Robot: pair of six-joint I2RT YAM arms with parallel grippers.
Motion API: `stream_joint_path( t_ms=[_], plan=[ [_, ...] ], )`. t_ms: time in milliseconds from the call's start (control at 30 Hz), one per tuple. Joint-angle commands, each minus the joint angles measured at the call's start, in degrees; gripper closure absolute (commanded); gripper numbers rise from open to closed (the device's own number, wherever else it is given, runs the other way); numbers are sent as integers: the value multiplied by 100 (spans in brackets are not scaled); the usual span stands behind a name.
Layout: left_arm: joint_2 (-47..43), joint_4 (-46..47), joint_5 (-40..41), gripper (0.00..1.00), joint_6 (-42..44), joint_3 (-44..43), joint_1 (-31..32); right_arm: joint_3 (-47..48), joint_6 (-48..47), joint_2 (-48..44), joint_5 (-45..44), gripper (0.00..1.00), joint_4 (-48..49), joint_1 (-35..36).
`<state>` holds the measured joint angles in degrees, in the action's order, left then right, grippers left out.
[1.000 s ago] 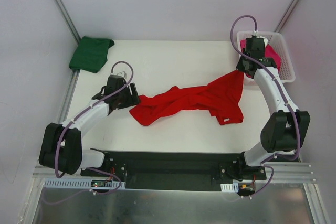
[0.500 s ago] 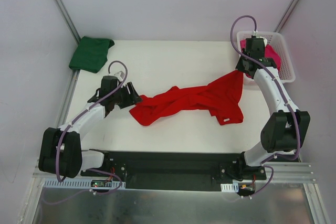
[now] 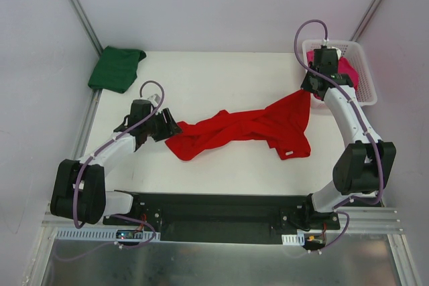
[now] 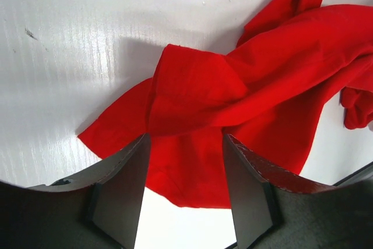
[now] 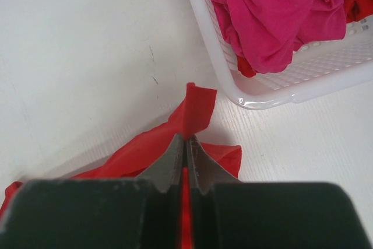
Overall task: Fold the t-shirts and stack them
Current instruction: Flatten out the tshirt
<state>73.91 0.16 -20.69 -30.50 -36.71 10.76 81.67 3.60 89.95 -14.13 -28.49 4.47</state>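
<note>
Red t-shirt (image 3: 248, 127) lies in the middle of the white table (image 3: 221, 78). It is not folded. It is twisted and bunched like a long rope, and it runs from about 8 o'clock up to about 2 o'clock.

At the 2 o'clock end, the right gripper (image 5: 186, 144) pinches a corner of the red t-shirt. Its two fingers are pressed tight together on the cloth, and a little red flap sticks up past the tips. That corner is lifted a bit off the table.

At the 8 o'clock end, the left gripper (image 4: 186, 141) is low over the crumpled edge of the shirt. Its fingers are partly apart, one on each side of a fold of red cloth. They are not squeezing it. I cannot tell if they touch it.

Just beside the right gripper, at 2 o'clock on the table, sits a white basket (image 5: 280, 88). A pink t-shirt (image 5: 274, 10) is heaped inside it, all crumpled.

Far off at 10 o'clock, at the table's corner, lies a green t-shirt (image 3: 117, 68). It looks folded up small, and it is well apart from the red one.
</note>
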Motion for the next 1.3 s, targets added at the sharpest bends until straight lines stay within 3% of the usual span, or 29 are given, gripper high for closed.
stream_joint_path(
  t_ms=[0,767,967,1267],
  plan=[
    [-35,124,56,48,79,85,-66,7,54,-144,7,98,177,-34],
    [176,124,258,50,194,41,-66,-2,36,-127,-2,98,177,-34],
    [238,177,267,66,185,-3,-74,-11,36,-118,16,98,177,-25],
    [387,256,249,80,176,-73,-66,-11,27,-110,16,98,177,-34]
  ],
)
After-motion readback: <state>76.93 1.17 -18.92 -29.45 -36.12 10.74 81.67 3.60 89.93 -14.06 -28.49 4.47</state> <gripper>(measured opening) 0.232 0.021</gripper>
